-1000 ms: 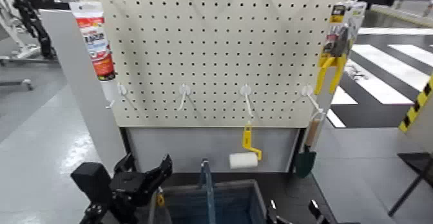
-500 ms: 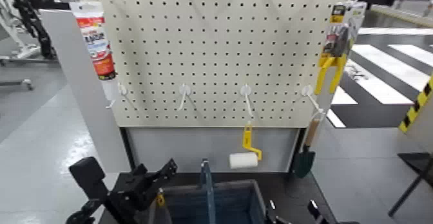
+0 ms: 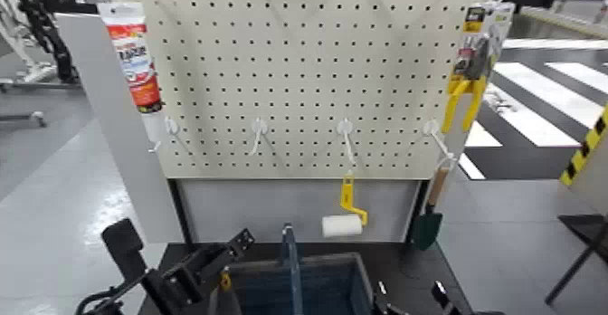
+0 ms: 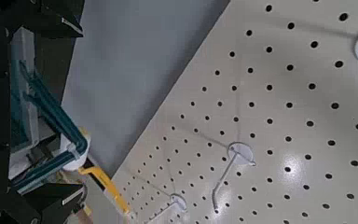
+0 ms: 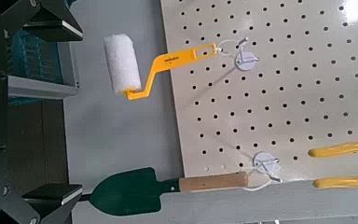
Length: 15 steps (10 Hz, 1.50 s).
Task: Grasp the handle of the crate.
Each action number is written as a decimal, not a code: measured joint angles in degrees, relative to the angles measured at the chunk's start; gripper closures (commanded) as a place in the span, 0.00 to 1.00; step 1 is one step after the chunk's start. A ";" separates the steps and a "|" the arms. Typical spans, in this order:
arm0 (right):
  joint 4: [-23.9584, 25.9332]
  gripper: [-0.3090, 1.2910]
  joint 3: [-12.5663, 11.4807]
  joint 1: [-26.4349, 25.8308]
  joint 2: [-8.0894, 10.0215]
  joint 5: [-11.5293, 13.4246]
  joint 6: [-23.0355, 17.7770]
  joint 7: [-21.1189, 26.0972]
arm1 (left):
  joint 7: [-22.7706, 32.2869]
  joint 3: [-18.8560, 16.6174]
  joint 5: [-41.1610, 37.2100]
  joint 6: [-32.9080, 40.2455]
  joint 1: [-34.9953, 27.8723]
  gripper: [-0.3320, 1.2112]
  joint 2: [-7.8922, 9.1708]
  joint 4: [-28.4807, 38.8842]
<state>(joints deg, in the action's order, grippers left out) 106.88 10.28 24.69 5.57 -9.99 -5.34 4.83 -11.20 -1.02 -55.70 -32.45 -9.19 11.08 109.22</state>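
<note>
The crate sits at the bottom middle of the head view, with its thin handle standing straight up. The left gripper hangs just left of the crate, fingers apart, holding nothing. The right gripper peeks in at the bottom right, and it is open, holding nothing.

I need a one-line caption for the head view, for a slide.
Left gripper beside the crate, its handle ungrasped; paint roller hangs on the pegboard behind.

crate blue-grey | paint roller white, yellow handle | pegboard cream, dotted
</note>
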 measured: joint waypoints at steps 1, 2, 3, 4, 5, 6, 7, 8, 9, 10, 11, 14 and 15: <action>0.00 0.29 0.02 -0.04 -0.03 0.00 0.05 0.00 | 0.08 -0.80 -4.51 -2.99 0.21 0.30 0.28 -0.29; 0.01 0.29 0.06 -0.07 -0.04 -0.01 0.07 0.00 | 0.21 -1.43 -9.25 -5.98 0.53 0.30 0.54 -1.07; 0.04 0.29 0.08 -0.08 -0.04 -0.01 0.07 0.00 | 0.44 -1.67 -13.84 -8.70 0.85 0.30 0.79 -2.22; 0.08 0.29 0.08 -0.09 -0.04 0.00 0.07 0.00 | 1.52 -1.96 -17.69 -11.41 1.12 0.30 1.04 -3.01; 0.08 0.29 0.07 -0.09 -0.09 0.03 0.07 0.00 | 2.54 -2.61 -20.96 -14.17 1.24 0.30 1.36 -3.33; 0.09 0.29 0.04 -0.09 -0.12 0.03 0.07 0.00 | 3.39 -3.49 -23.61 -16.62 1.24 0.30 1.72 -3.49; 0.09 0.29 0.02 -0.09 -0.17 0.03 0.12 0.00 | 3.65 -4.07 -26.00 -18.42 1.35 0.30 2.01 -4.05; 0.07 0.29 0.01 -0.09 -0.17 0.04 0.07 0.00 | 3.45 -4.30 -28.31 -20.09 1.98 0.30 2.28 -5.37; 0.01 0.29 -0.02 -0.09 -0.18 0.02 0.01 0.00 | 2.90 -4.64 -29.95 -22.36 2.89 0.30 2.65 -6.89; -0.03 0.29 -0.07 -0.09 -0.18 0.01 -0.04 0.00 | 1.76 -4.92 -30.71 -24.58 3.97 0.30 3.09 -8.54; -0.12 0.29 -0.09 -0.09 -0.19 -0.01 -0.17 0.00 | 0.12 -4.80 -31.25 -26.52 5.28 0.30 3.61 -10.45; -0.40 0.29 -0.11 -0.18 -0.21 -0.04 -0.53 0.00 | -4.53 -1.79 -32.82 -29.56 9.65 0.30 5.50 -16.83; -0.54 0.29 -0.10 -0.22 -0.21 -0.09 -0.67 0.00 | -5.78 -0.54 -33.27 -30.31 11.13 0.30 6.17 -19.02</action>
<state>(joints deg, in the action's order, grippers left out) 106.33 10.18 24.47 5.36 -10.07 -6.01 4.83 -16.97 -1.57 -88.97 -62.76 1.95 17.25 90.19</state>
